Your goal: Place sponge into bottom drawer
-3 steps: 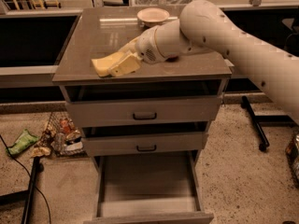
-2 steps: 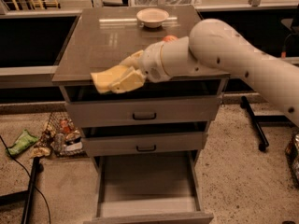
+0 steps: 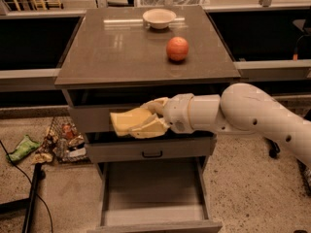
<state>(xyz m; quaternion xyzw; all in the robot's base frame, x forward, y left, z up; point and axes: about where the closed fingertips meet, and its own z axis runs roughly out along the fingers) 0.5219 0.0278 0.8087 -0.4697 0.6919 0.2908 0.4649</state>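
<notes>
The gripper (image 3: 149,119) hung at mid-frame in front of the top drawer (image 3: 90,118) of the grey cabinet, its two fingers closed on the sponge (image 3: 126,121). The sponge was in the air, above the open bottom drawer (image 3: 153,191) at the frame's lower centre, touching nothing but the fingers. It looked light and soft, likely to squash under a pinch and spring back, with nothing to break. A hold across its thickness near one end, as here, seemed to suit it. Its long axis ran roughly level across the frame, the free end pointing toward the left edge and the held end toward the wrist. On the cabinet top (image 3: 112,47) stood an orange ball (image 3: 177,48) and a bowl (image 3: 159,18), both well apart from the sponge.
</notes>
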